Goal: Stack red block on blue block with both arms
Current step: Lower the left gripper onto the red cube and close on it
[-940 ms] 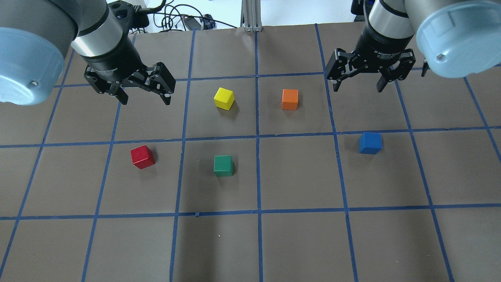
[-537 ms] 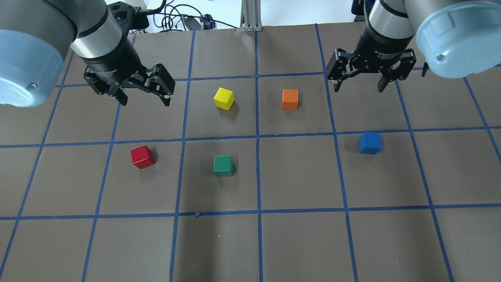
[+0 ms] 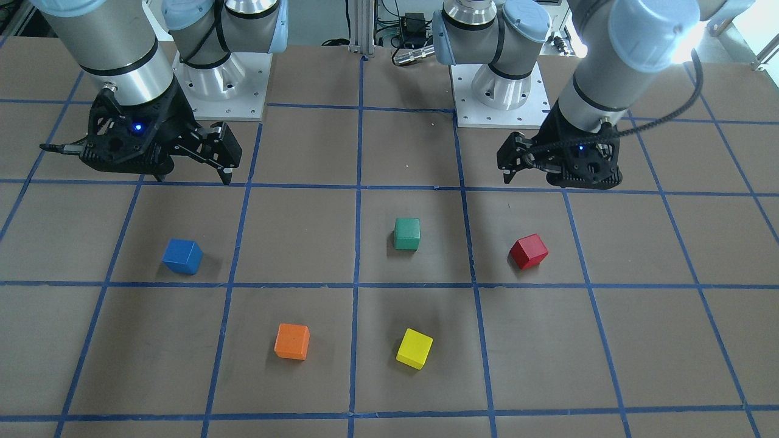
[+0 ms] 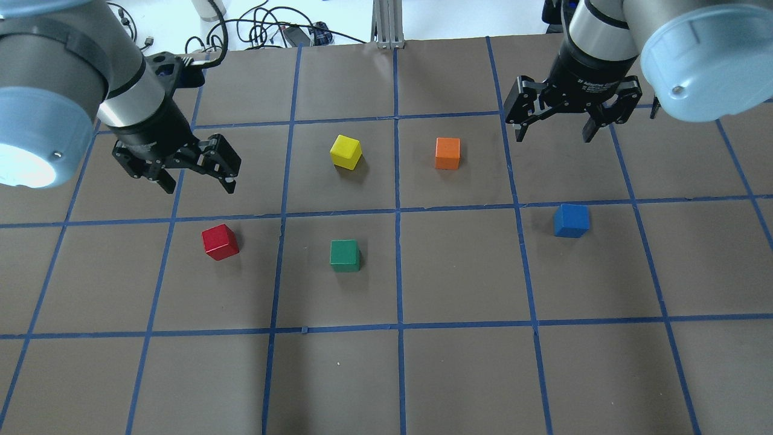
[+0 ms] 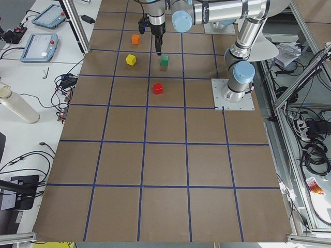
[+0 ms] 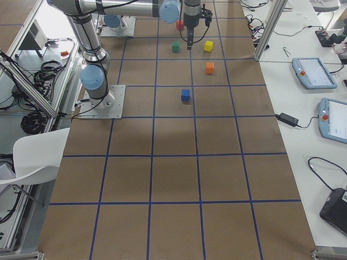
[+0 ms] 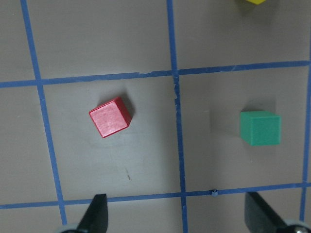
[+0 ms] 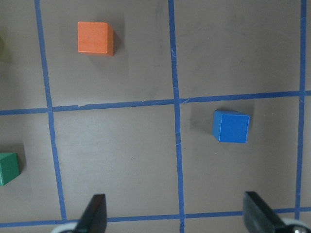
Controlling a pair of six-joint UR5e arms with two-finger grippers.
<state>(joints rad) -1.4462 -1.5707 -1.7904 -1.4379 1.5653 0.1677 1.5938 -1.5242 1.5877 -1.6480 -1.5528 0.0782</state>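
Note:
The red block sits on the brown table at the left; it also shows in the left wrist view and the front view. My left gripper is open and empty, hovering just beyond the red block and above it. The blue block sits at the right, also in the right wrist view and the front view. My right gripper is open and empty, raised beyond the blue block.
A yellow cube and an orange cube sit in the far middle squares. A green cube sits between the red and blue blocks. Cables lie past the table's far edge.
My left gripper has moved nearer and a little left, closing in above the red block, still open. The right gripper and the cubes have not moved.

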